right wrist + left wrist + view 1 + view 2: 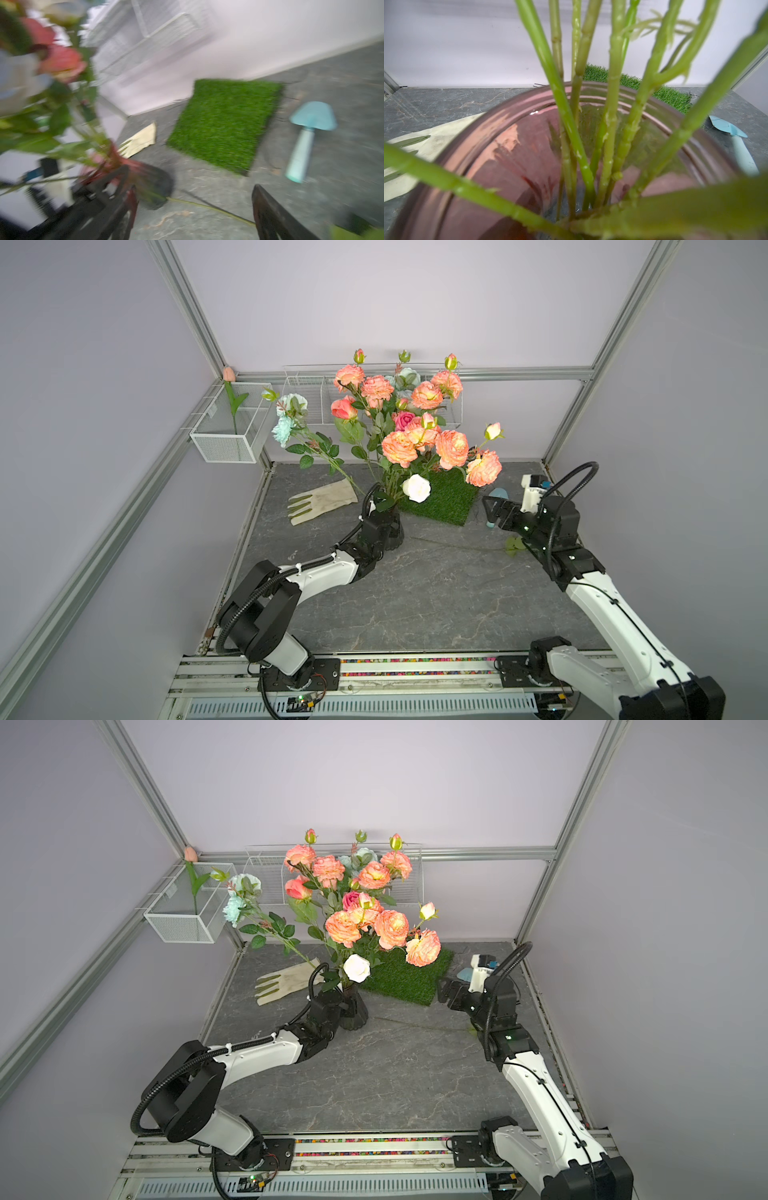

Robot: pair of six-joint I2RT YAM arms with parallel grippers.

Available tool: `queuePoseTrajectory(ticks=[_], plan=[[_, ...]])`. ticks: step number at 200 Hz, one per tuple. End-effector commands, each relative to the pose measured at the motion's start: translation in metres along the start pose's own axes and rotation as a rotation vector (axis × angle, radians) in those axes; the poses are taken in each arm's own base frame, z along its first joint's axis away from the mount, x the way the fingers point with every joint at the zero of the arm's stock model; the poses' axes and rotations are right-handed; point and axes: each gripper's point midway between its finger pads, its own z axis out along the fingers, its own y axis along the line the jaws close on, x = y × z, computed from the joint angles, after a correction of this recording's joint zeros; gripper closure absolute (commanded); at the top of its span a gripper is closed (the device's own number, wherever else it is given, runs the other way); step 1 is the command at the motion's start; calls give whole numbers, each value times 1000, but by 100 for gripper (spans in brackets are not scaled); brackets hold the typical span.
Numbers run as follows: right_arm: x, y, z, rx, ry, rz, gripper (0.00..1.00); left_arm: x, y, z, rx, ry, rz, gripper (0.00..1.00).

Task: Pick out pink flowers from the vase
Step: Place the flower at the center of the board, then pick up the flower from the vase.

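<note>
Nearest the lens, a grooved aluminium rail [415,670] carrying both arm bases is seen in both top views, with the grey veined stone tabletop [415,605] beyond it.

Progress is judged to be early. One thin green stem [457,546] lies flat on the slab between the vase and the right arm. It shows a few green leaves by that arm, but whether it bears a bloom, and of what colour, cannot be told.

Nearly the whole bunch of pink flowers [399,448] is seated in the small dark brownish-purple ribbed glass vase [395,533]. The vase stands upright on the slab, just beside a square of green artificial turf [444,499].

- **To be drawn out:** the ruffled salmon-pink sprays with their buds, a coral rose [344,408] and a magenta rose [404,420].
- **To be spared:** a white rose [417,488] low at the front and pale teal roses [291,406] leaning off to one side.

The left gripper [344,1006] is clamped on the vase's neck, so far as the top views show. In the left wrist view the flared rim [500,116] is crossed by many green stems. The right gripper [193,216] is spread wide and empty, well apart from the bouquet.

The blooms are dense and many-petalled, yellow-tinged at the centre. They are borne on long leafy stems that fan outward, so tangling is to be expected.
</note>
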Motion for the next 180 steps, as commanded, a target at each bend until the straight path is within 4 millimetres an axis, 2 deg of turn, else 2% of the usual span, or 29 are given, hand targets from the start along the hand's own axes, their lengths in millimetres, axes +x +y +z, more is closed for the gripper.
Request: queuePoseTrajectory(ticks=[1, 31, 49, 63, 92, 128, 151, 167, 180], plan=[[-25, 74, -5, -263, -43, -79, 12, 58, -8, -1, 44, 190, 19, 100], [-47, 121, -13, -363, -70, -181, 10, 58, -9, -1, 43, 194, 19, 100], [-61, 138, -24, -395, -116, -226, 5, 57, -8, -1, 39, 192, 18, 100], [-74, 142, -30, -383, -156, -237, 1, 57, -7, -1, 35, 189, 15, 100], [-95, 151, -33, -389, -219, -260, 1, 56, -9, -1, 40, 188, 15, 100], [-121, 149, -24, -344, -299, -211, 3, 56, -9, -2, 42, 190, 18, 100], [-124, 150, -10, -359, -300, -183, 5, 55, -10, -3, 48, 190, 14, 100], [-116, 153, 1, -390, -252, -166, 6, 56, -11, -4, 50, 189, 14, 100], [-109, 157, 1, -430, -233, -159, 3, 56, -11, -4, 50, 189, 10, 100]])
